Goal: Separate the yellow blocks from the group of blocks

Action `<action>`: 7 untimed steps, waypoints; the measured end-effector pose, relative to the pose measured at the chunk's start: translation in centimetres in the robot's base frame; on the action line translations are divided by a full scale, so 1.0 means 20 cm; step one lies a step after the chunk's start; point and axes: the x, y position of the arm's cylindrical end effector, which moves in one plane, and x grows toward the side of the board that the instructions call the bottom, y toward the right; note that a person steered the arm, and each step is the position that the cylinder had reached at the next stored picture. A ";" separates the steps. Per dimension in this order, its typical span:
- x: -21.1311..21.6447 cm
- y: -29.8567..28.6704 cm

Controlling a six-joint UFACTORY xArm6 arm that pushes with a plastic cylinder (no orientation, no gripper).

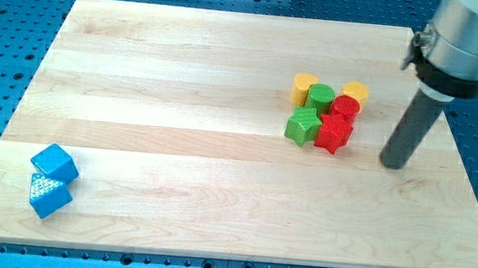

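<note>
- Camera view: wooden surface [216, 193] on a blue perforated base [2, 61].
- No pincer on this arm; just the rod, my tip [393, 164] down on the surface, near the cluster on the view's right, touching no block.
- Cluster, view's upper right: yellow cylinder [304, 89], green cylinder [320, 96], yellow hexagonal block, red cylinder [344, 108], green star [303, 126], red star [334, 134], all packed together.
- Both yellows sit on the cluster's top edge.
- A blue cube and a blue triangular block touching, view's bottom left, well apart.
- Centre of the surface open.
</note>
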 end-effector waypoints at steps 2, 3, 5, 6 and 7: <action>-0.43 -0.01; -0.43 -0.11; -0.45 -0.23; -0.47 -0.20; -0.46 -0.15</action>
